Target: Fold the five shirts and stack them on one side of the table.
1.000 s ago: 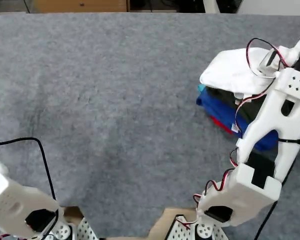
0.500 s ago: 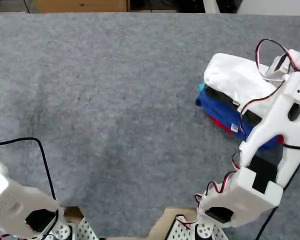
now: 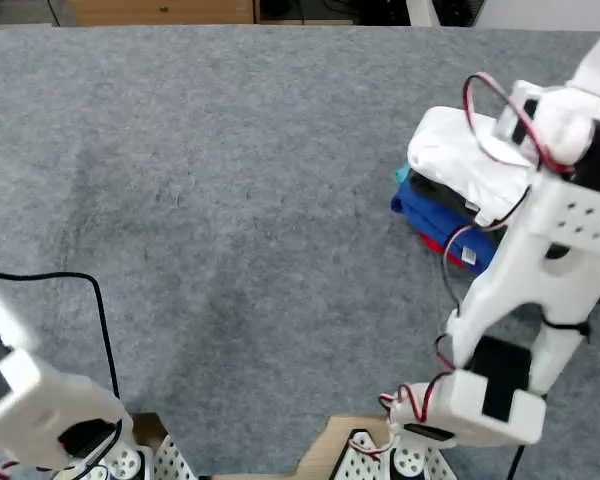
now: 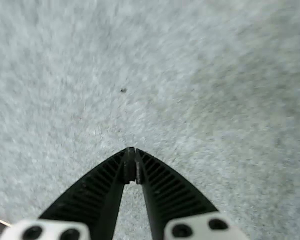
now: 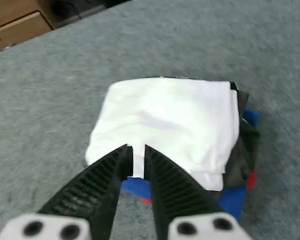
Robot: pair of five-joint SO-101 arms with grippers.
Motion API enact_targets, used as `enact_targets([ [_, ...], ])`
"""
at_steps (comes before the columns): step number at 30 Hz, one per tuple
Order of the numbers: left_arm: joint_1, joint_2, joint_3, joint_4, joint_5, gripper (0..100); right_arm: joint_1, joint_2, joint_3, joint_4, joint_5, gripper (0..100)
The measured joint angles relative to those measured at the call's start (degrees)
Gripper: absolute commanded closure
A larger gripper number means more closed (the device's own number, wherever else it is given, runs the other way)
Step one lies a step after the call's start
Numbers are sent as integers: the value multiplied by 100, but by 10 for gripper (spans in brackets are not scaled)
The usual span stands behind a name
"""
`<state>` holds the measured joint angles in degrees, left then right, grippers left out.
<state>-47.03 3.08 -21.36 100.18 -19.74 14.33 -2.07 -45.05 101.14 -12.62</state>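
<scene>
Folded white shirt (image 3: 458, 158) tops a stack (image 3: 435, 218) of dark, blue and red shirts, upper right on the gray counter (image 3: 230, 200); right tool (image 5: 136, 161) slightly parted, left tool (image 4: 132, 169) clenched, empty.

Soft, even light spreads across the grey tabletop (image 3: 230, 200) with no glare. Only a faint shadow hugs the shirt stack (image 3: 450, 215) near the right edge, and the white shirt (image 5: 165, 120) on top glows brightest.

Looks like a hobby robotics lab to me: grey felt-covered worktop (image 3: 230, 200), perforated mounting plates (image 3: 365, 455) at 6 o'clock, a loose black cable (image 3: 95, 320) around 8, wooden drawer cabinet (image 3: 160, 11) up at 12.
</scene>
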Motion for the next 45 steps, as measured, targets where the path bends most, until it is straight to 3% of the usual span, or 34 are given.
enact_targets([
  [6,642,-2207,1284,0,-44,981,-659,-1046,123,18,905,994],
  [12,1556,-4862,3552,-149,-44,980,-914,-2532,1644,18,1231,994],
  [18,2119,-7042,5908,-1204,-53,980,-923,-4053,4070,-70,1240,994],
  [24,2514,-8765,8026,-2356,-53,980,-923,-5618,6743,-1178,1231,994],
  [32,2532,-10198,9574,-2857,-53,980,-923,-7859,10031,-3051,1240,994],
  [35,2532,-10321,9934,-2884,-53,980,-932,-8624,10927,-3543,1600,994],
  [40,2532,-10330,10374,-2884,-53,980,-932,-9749,12176,-3851,2215,994],
  [45,2532,-10330,10813,-2884,-53,981,-932,-10136,12853,-3877,2295,994],
])
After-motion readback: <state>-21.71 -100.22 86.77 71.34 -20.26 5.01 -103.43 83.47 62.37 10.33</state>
